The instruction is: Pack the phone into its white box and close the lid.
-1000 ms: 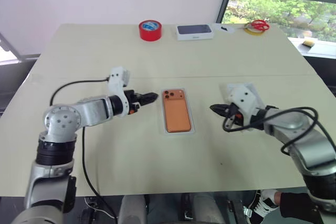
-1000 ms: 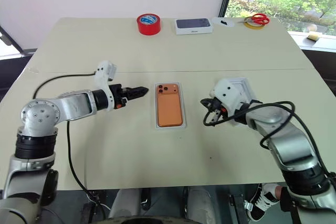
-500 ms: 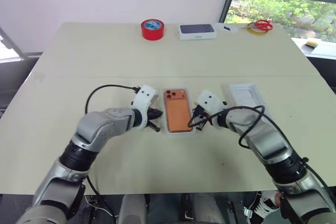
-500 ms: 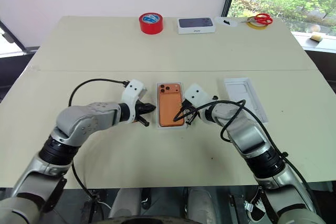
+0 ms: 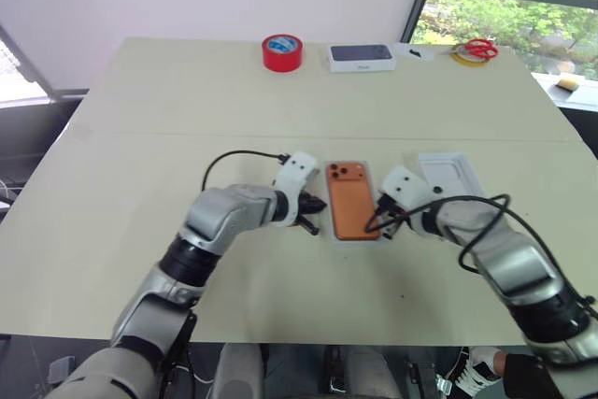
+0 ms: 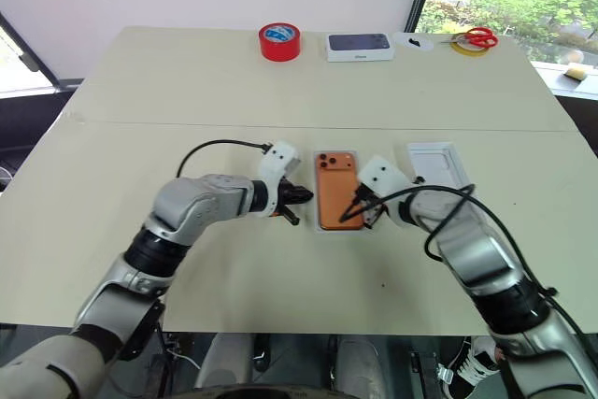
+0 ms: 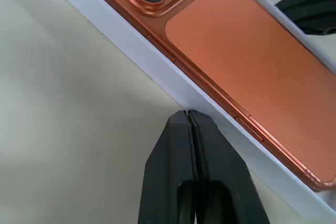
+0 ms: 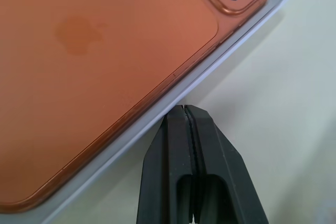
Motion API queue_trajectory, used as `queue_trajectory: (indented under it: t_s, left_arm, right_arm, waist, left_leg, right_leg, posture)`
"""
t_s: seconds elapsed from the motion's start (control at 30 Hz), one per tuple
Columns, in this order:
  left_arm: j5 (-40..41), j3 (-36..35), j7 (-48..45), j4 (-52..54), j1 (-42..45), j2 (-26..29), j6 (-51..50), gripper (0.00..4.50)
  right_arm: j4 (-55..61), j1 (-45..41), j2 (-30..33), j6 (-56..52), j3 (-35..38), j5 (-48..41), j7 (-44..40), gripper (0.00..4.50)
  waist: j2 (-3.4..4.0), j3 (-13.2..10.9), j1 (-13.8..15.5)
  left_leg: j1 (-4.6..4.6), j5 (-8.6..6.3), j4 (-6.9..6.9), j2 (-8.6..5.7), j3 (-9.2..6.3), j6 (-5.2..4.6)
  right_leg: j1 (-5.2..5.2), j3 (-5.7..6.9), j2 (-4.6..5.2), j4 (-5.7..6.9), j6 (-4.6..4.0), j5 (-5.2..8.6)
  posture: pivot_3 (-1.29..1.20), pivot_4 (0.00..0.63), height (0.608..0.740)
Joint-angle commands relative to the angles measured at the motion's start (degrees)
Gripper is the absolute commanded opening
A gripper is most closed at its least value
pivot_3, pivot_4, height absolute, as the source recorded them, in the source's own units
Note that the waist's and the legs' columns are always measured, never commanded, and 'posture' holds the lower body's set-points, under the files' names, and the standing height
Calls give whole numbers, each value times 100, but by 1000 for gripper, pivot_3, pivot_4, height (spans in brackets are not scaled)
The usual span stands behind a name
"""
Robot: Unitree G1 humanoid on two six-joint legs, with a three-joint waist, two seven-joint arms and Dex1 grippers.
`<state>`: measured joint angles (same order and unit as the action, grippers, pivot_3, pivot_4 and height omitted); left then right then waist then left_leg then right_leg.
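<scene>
Phone's box point(image 5: 354, 213) lies flat on the table point(image 5: 187, 119); left fingers point(image 7: 190, 129) and right fingers point(image 8: 185, 124) clenched, flanking its sides.

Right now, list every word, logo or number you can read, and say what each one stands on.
Words or numbers: none can be read.
Apple-shaped logo, no lettering: on the back of the phone, which lies in the white box.
Print on the side of the box with a dark-blue top: too small to read.
Label on the red tape roll: too small to read.
</scene>
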<state>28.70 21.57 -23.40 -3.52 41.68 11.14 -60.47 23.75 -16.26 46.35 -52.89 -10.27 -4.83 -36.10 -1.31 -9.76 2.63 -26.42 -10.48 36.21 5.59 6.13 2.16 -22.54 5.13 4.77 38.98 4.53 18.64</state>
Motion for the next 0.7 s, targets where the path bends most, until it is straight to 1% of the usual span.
queue_trajectory:
  t_s: [0.03,0.17,0.33,0.5,0.7]
  left_arm:
    - [-36,377,-516,-102,197,-510,266,63]
    - [-241,507,-771,-340,246,-880,282,63]
    - [-499,569,-991,-362,194,-973,274,63]
    - [-623,454,-1109,-314,160,-891,214,63]
    - [-622,162,-1214,107,-25,-459,113,63]
  right_arm:
    - [558,281,102,29,229,-196,-177,0]
    - [815,846,255,-60,628,-203,-154,0]
    - [910,1107,315,-111,897,-160,-137,0]
    - [905,1344,499,-33,1158,-171,-241,0]
    - [817,1780,794,406,1808,-321,-563,0]
  waist:
    - [0,0,-30]
    - [4,2,-28]
    - [5,3,-37]
    - [5,3,-30]
    - [7,4,-59]
  left_leg:
    - [2,0,0,1,0,0]
    - [3,0,-1,1,-5,0]
    - [5,0,0,1,-8,0]
    - [4,0,1,1,-9,0]
    - [6,0,-1,3,-11,0]
  right_leg:
    - [0,0,-1,0,0,0]
    - [3,2,-1,0,0,0]
    - [5,2,-1,0,0,0]
    - [6,2,-1,0,0,0]
    - [6,3,-4,0,0,1]
  posture:
    - [0,150,730]
    - [0,150,730]
    - [0,150,730]
    - [0,150,730]
    - [0,150,730]
